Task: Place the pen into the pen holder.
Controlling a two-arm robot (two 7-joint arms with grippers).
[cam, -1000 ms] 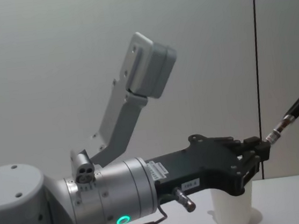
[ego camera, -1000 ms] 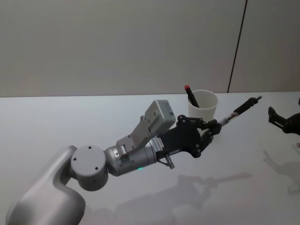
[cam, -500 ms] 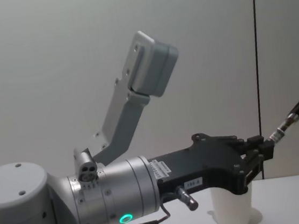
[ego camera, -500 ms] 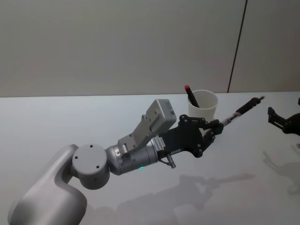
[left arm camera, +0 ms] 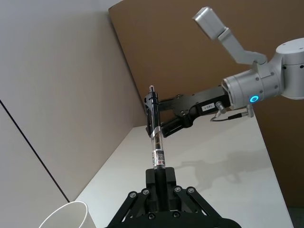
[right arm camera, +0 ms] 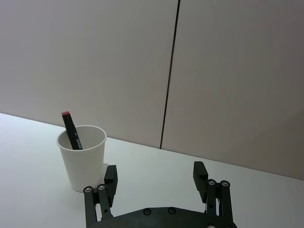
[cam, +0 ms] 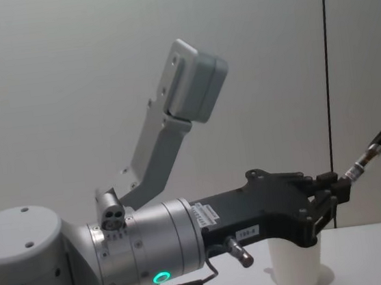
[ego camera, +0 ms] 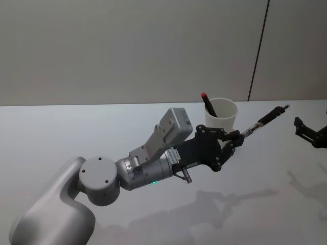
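The pen holder (ego camera: 221, 115), a white paper cup, stands on the table at the back right. The pen (ego camera: 208, 105), black with a red tip, leans inside it, as the right wrist view also shows (right arm camera: 71, 128). My left gripper (ego camera: 236, 138) hovers just in front of and right of the cup, shut on a second slim pen (ego camera: 263, 121) with a clear barrel and black end. That one points away to the right, above the table (cam: 380, 141). My right gripper (right arm camera: 156, 178) is open and holds nothing, at the right edge (ego camera: 306, 130).
The white table (ego camera: 76, 132) runs back to a plain wall with a dark vertical seam (ego camera: 258, 51). The left arm's grey elbow and wrist camera housing (cam: 190, 80) loom large in the chest view, to the left of the cup (cam: 297, 264).
My left gripper with the clear-barrelled pen has shifted very slightly toward the right. The right gripper has drawn a little further to the right edge.
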